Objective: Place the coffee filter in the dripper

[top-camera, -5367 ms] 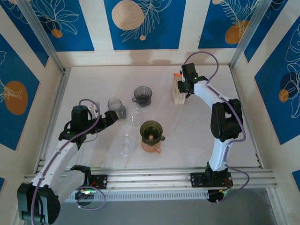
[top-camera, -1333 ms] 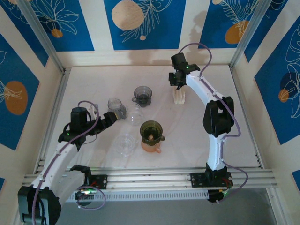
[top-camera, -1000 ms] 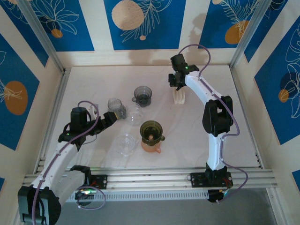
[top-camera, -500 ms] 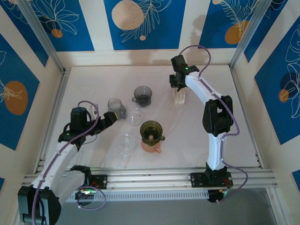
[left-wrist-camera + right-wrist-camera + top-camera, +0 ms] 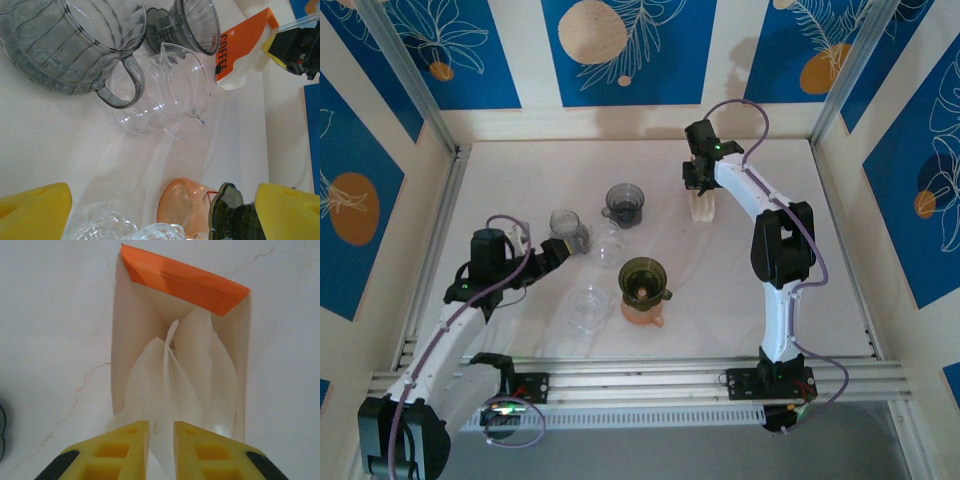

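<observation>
White filter (image 5: 167,385) between narrowed fingers of right gripper (image 5: 161,437), at mouth of orange-topped pack (image 5: 701,207), table (image 5: 740,290) 2 o'clock. Left gripper (image 5: 160,215) wide, empty, 9 o'clock. Green dripper (image 5: 645,277) near centre.

The coffee filter (image 5: 167,375) goes down between the fingers of the right gripper (image 5: 161,429) and is cut by the lower edge; whether they pinch it, I cannot tell
</observation>
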Tool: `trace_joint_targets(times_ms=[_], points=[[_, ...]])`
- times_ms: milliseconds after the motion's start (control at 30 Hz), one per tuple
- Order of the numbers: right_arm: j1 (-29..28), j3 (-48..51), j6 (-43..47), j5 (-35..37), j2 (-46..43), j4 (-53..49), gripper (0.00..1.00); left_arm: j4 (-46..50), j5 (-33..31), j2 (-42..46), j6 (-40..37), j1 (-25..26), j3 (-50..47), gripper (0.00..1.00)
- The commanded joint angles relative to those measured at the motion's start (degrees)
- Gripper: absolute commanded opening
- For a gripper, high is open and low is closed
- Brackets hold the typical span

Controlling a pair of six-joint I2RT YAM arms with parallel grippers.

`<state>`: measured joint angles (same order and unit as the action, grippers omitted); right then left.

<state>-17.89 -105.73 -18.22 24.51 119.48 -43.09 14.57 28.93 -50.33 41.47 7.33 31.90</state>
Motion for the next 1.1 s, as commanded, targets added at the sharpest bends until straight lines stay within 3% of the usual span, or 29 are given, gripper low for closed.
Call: trace_joint_targets(times_ms=[0,233,1067], points=[[0.3,-0.2,-0.7,0.8,0.5,-0.5,0.16,0.7,0.9,0.5,-0.2,-0.9,0.1,0.94],[0.3,-0.4,0.2,0.8,0.4,0.2,0.0,0.5,0.8,0.4,-0.1,-0.9,-0.1,0.94],[-0.5,1.6,2.6,2.1,-7.8,3.4,0.0,-0.4,1.3,0.6,0.8,-0.9,-0.4,0.94]])
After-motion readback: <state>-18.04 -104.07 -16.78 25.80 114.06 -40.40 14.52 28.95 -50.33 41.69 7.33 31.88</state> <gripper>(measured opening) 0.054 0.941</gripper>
